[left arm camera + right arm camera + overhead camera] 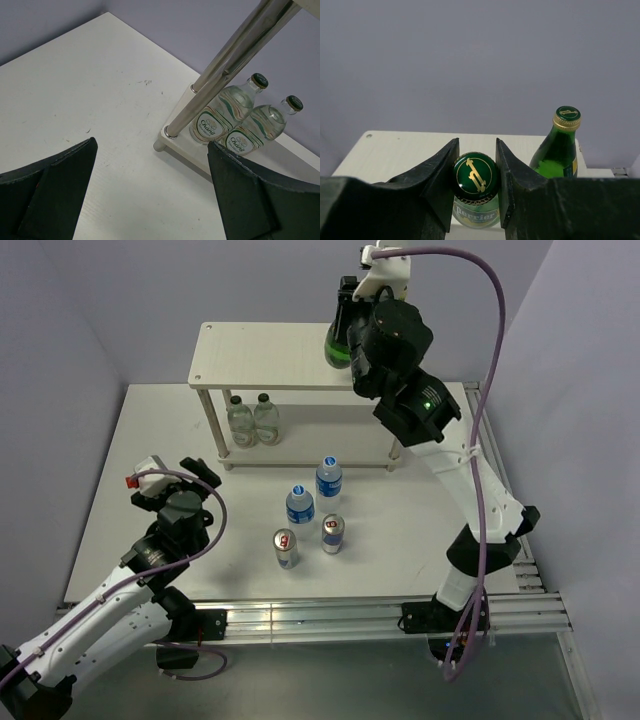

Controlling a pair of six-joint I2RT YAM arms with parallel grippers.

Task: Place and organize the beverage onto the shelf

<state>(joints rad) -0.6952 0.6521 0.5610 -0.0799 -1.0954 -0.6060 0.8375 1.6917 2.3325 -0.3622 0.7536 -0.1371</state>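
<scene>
Right jaws clenched on the green-and-gold cap of a green glass Perrier bottle (475, 176), held upright at the right end of the shelf's (262, 358) top board (395, 150). The bottle's base was hidden, so it could not be told whether it rested on the board.

A second green glass bottle (559, 150) stood upright on the same top board, just beside the held one and not touching it. It had a green cap with a gold band under it.

Left jaws released and spread wide, with nothing between them. They hung well above the surface (150, 440), near the shelf's front-left leg (225, 65) and facing it.

Two clear glass Chang bottles (217, 117) (260, 129) with green caps stood upright on the shelf's lower board (182, 145). They were at its left end, just behind that leg and close side by side.

Two blue-capped water bottles (329, 480) (300, 507) stood upright on the surface in front of the shelf, apart from it and from each other.

Two slim silver-blue cans (333, 533) (286, 548) stood upright farther out from the shelf than the water bottles. Each can was near one water bottle without touching it.
</scene>
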